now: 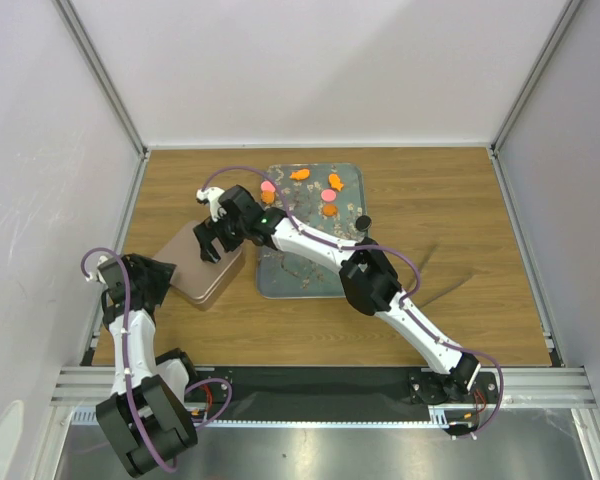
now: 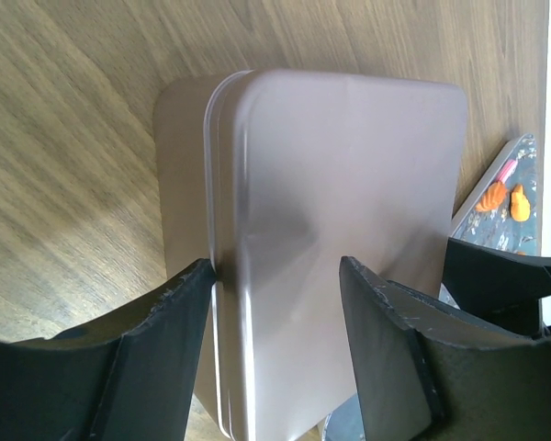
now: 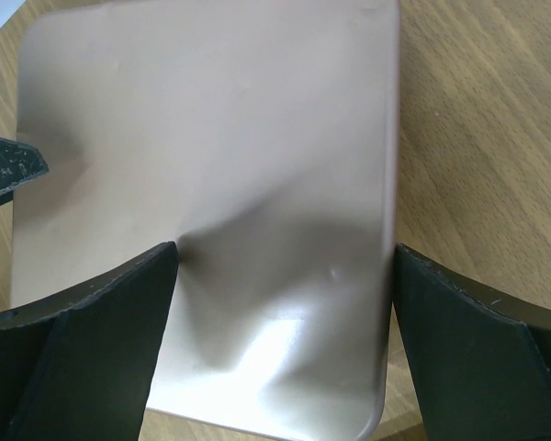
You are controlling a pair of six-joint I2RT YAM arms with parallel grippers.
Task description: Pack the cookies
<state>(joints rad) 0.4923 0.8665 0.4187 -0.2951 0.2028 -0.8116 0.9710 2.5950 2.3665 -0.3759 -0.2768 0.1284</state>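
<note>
Cookies [image 1: 328,195] lie loose on the tray [image 1: 300,278], upper centre of the top view. The fish cookie [image 1: 300,174] has its long axis roughly left-right. The tin [image 1: 205,282], lid on, sits left of the tray. Right gripper [image 3: 280,257] is spread wide over the lid, and left gripper [image 2: 275,276] is closing, straddling the tin's edge.

The right arm [image 1: 310,240] lies slantwise across the tray [image 1: 295,282], barring its middle; the far end with the cookies [image 1: 328,195] is open. The left gripper [image 2: 275,276] and right gripper [image 3: 283,262] crowd the tin [image 1: 190,277]; bare table [image 1: 450,230] lies right of the tray
</note>
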